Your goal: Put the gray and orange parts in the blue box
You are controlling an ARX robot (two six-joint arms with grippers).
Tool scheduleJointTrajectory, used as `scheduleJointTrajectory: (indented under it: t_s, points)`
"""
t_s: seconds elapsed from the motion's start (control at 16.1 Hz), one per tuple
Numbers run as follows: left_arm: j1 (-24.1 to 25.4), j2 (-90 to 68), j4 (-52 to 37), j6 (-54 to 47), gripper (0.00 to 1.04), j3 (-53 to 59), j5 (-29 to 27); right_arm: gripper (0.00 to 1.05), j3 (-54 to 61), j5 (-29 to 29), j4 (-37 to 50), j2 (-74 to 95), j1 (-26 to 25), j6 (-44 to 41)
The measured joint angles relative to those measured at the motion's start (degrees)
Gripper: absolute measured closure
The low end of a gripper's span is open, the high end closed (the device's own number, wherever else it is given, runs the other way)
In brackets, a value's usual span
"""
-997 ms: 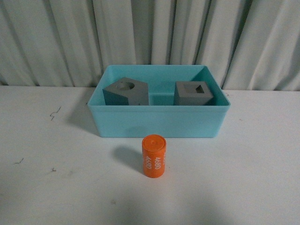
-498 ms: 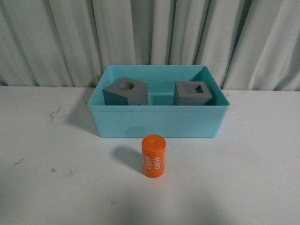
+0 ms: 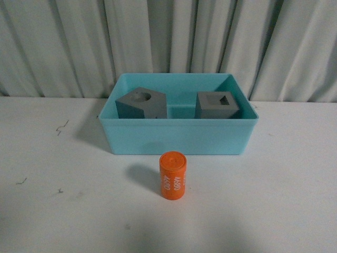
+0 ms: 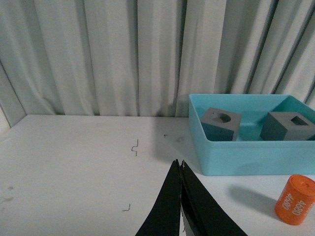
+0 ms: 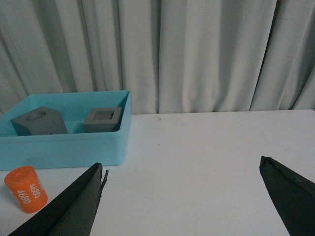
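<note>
The blue box (image 3: 179, 138) stands at the back middle of the white table. Inside it sit two gray cubes: one with a round recess (image 3: 141, 103) on the left, one with a square recess (image 3: 217, 105) on the right. The orange cylinder (image 3: 173, 175) printed "4680" stands upright on the table just in front of the box. Neither arm shows in the front view. My left gripper (image 4: 178, 162) is shut, empty, left of the box (image 4: 246, 157) and cylinder (image 4: 295, 200). My right gripper (image 5: 182, 164) is wide open over bare table, right of the box (image 5: 64, 145) and cylinder (image 5: 26, 189).
A pale pleated curtain (image 3: 168, 42) hangs right behind the table. Small dark marks (image 3: 62, 126) dot the tabletop left of the box. The table's left edge (image 4: 7, 129) appears in the left wrist view.
The orange cylinder stays in the same spot. Nothing else has moved.
</note>
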State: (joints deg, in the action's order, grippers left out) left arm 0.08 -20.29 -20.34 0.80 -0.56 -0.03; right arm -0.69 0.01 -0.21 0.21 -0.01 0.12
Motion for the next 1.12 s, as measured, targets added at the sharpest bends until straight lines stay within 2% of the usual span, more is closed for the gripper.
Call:
scheduleJointTrajectory:
  t_s: [0.56, 0.69, 1.12]
  points:
    - [0.0, 10.4, 10.4, 0.0, 1.03, 0.0, 0.0, 0.06, 0.0, -0.02, 0.0, 0.0, 0.0, 0.02]
    - [0.0, 19.23, 21.09, 0.02, 1.03, -0.04, -0.04, 0.06, 0.0, 0.0, 0.02, 0.0, -0.02, 0.0]
    - [-0.04, 19.93, 20.55, 0.02, 1.03, -0.02, 0.0, 0.06, 0.0, 0.0, 0.02, 0.0, 0.0, 0.0]
